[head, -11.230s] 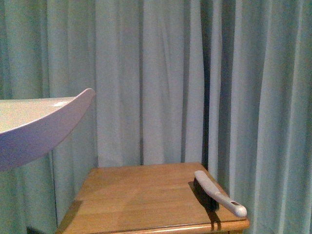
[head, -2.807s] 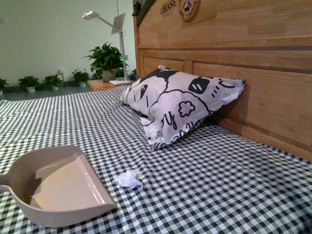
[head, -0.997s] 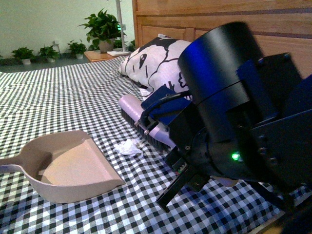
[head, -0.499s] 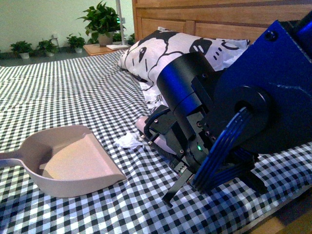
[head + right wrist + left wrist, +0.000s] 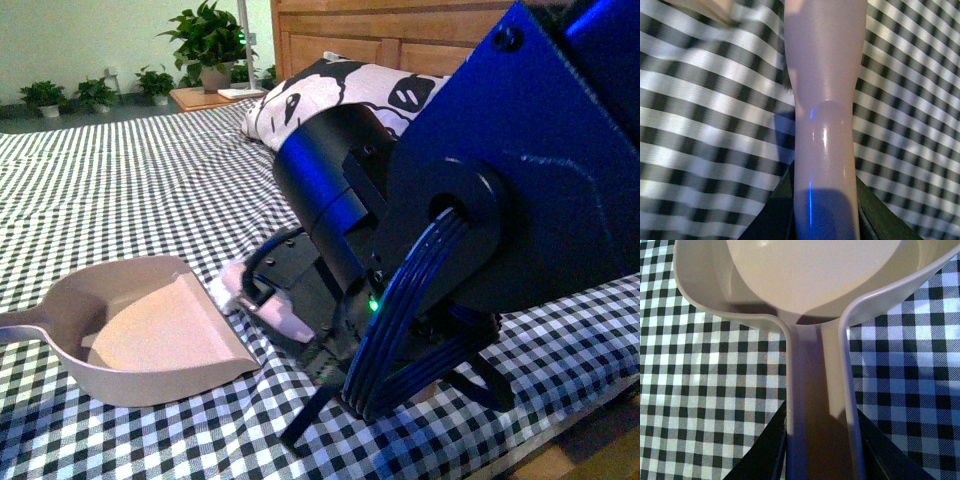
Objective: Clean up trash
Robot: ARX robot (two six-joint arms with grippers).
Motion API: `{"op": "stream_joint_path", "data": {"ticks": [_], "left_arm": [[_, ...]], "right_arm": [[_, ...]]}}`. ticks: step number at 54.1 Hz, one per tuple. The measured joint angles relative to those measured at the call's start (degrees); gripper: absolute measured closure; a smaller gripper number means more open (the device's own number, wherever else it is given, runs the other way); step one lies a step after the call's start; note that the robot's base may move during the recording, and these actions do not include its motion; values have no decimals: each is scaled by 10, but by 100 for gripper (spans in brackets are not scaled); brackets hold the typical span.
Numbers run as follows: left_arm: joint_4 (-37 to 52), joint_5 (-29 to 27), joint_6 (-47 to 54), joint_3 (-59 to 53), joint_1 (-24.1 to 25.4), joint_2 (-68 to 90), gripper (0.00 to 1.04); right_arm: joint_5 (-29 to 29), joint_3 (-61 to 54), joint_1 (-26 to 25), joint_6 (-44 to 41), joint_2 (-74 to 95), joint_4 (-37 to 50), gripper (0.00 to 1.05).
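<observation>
On the black-and-white checked bedspread (image 5: 120, 180), my left gripper (image 5: 820, 450) clamped the smooth beige plastic dustpan (image 5: 150, 335) by its handle. My right gripper (image 5: 822, 210) gripped the glossy pale brush handle (image 5: 824, 100). The crumpled white tissue wad (image 5: 226, 290) sat at the pan's lip, closer than half a second before.

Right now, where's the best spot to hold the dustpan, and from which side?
By its long handle, from the tail end opposite the scoop. The dustpan lies flat on the bed, mouth facing the brush, and the handle is narrow enough for the left gripper, which clamps it there.
</observation>
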Motion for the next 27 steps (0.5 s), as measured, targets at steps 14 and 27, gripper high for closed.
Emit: {"op": "stream_joint_path", "data": {"ticks": [14, 27], "left_arm": [[0, 0, 0, 0, 0, 0, 77], [22, 10, -4, -1, 0, 0, 77]], "right_arm": [[-100, -3, 11, 54, -52, 7, 85], [-85, -22, -17, 68, -89, 12, 85]]}}
